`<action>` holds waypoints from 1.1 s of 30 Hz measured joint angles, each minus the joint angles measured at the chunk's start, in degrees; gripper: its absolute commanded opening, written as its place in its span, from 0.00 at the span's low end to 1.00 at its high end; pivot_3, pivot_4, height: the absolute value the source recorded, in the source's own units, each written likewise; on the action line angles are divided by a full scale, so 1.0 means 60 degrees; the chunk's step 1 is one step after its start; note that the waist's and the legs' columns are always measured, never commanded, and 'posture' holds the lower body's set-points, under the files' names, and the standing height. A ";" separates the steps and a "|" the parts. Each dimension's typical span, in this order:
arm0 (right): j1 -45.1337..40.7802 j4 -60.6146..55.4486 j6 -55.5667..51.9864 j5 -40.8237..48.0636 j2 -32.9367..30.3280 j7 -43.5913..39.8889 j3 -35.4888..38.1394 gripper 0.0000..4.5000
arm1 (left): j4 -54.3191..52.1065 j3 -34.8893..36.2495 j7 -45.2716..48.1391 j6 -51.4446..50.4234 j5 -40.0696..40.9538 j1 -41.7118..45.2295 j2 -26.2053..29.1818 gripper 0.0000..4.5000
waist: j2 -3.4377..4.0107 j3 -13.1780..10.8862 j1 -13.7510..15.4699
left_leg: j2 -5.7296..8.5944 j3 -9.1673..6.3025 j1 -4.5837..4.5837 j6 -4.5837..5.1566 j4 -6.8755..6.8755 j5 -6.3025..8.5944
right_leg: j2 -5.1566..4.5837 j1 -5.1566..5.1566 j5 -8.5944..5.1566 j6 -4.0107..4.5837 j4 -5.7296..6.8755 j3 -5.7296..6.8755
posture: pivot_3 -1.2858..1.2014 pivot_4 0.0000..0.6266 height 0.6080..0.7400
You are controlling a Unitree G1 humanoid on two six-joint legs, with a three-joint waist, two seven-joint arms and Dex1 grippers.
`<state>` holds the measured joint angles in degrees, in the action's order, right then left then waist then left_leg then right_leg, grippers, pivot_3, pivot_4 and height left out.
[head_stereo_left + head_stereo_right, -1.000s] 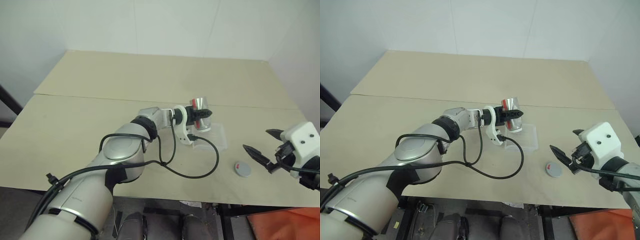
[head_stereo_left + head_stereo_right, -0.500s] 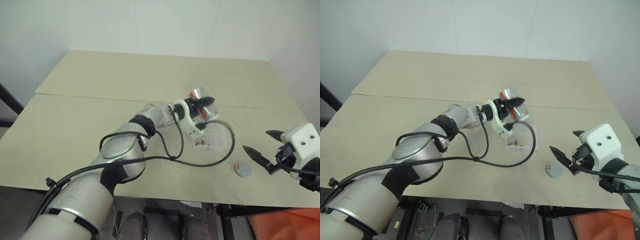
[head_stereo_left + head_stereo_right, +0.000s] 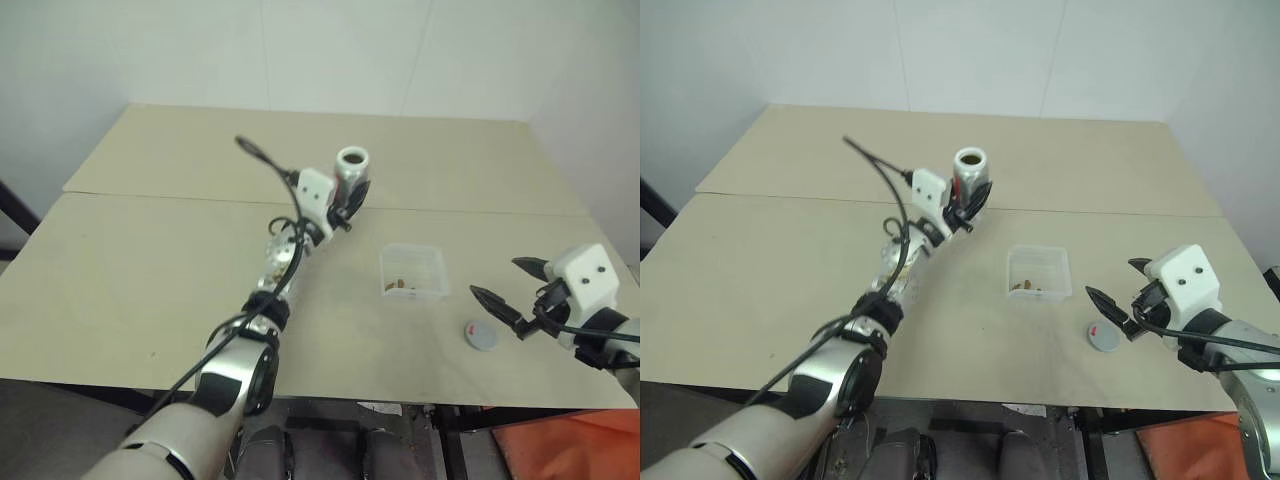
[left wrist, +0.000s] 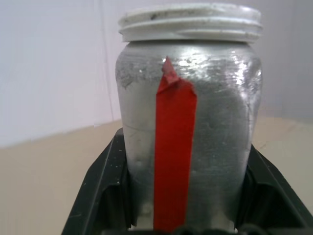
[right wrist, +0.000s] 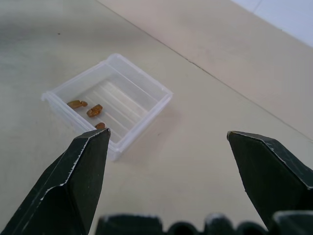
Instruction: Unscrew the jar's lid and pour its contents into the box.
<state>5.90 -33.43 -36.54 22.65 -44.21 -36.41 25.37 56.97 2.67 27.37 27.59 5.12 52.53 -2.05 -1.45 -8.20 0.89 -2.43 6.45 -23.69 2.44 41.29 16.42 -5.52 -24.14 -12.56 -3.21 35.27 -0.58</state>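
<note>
Brown contents (image 5: 93,110) inside box (image 5: 151,91)

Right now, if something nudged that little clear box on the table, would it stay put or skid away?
The box looks thin, clear plastic holding only a few brown bits, so it is probably very light. On the smooth table it would likely slide rather than tip, being shallow.

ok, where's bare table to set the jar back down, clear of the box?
Bare table spreads wide to the left of the box, and behind it to the back wall. It is crowded on the right: the lid lies near the box's front corner, with the open right gripper hovering beside it. The left gripper holds the jar.
</note>
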 measured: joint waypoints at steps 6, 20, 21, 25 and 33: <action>-0.0358 0.0686 0.0561 -0.0282 0.0053 -0.0025 -0.0721 0.99 | -0.1545 -0.0738 -0.0205 -0.0724 -0.0547 -0.1574 -0.0183 0.45 | 0.0001 0.0000 0.0058 | 0.0006 -0.0003 -0.0003 0.0011 0.0002 0.0002 | -0.0004 0.0008 0.0003 -0.0005 -0.0005 0.0001 | 0.52 0.24 1.00; 0.0010 0.0877 0.1022 -0.0570 0.0170 0.0008 -0.0881 1.00 | -0.1908 -0.1033 -0.0971 -0.1326 -0.0815 -0.2262 -0.0291 0.61 | 0.0018 0.0030 -0.0018 | 0.0004 -0.0019 0.0043 0.0053 -0.0017 0.0026 | -0.0003 0.0031 0.0004 -0.0005 -0.0010 -0.0011 | 0.52 0.24 1.00; 0.0051 0.0860 0.1024 -0.0582 0.0170 0.0019 -0.0879 1.00 | -0.1908 -0.1028 -0.0927 -0.1373 -0.0804 -0.2303 -0.0273 0.66 | 0.0021 0.0033 -0.0023 | 0.0004 -0.0019 0.0051 0.0054 -0.0025 0.0026 | -0.0003 0.0035 0.0004 -0.0005 -0.0013 -0.0014 | 0.52 0.24 1.00; 0.0203 0.0812 0.1031 -0.0641 0.0170 0.0039 -0.0868 1.00 | -0.1876 -0.1016 -0.0873 -0.1532 -0.0793 -0.2608 -0.0257 0.95 | 0.0023 0.0034 -0.0027 | 0.0005 -0.0017 0.0051 0.0052 -0.0035 0.0025 | -0.0003 0.0028 0.0004 -0.0005 -0.0012 -0.0021 | 0.52 0.24 1.00; 0.0107 0.0866 0.1184 -0.0772 0.0170 0.0042 -0.0892 1.00 | -0.2648 -0.1018 -0.0909 -0.1748 -0.0787 -0.3071 -0.0226 0.99 | 0.0023 0.0035 -0.0027 | 0.0005 -0.0016 0.0053 0.0053 -0.0037 0.0026 | -0.0003 0.0029 0.0005 -0.0005 -0.0015 -0.0024 | 0.52 0.24 1.00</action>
<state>6.54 -28.23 -29.43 18.01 -43.19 -36.16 20.02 41.08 -3.44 21.92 17.10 0.40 34.10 -3.41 -1.31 -8.00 0.73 -2.40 6.35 -23.37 2.76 41.07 16.57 -5.53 -23.96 -12.53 -3.24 35.18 -0.72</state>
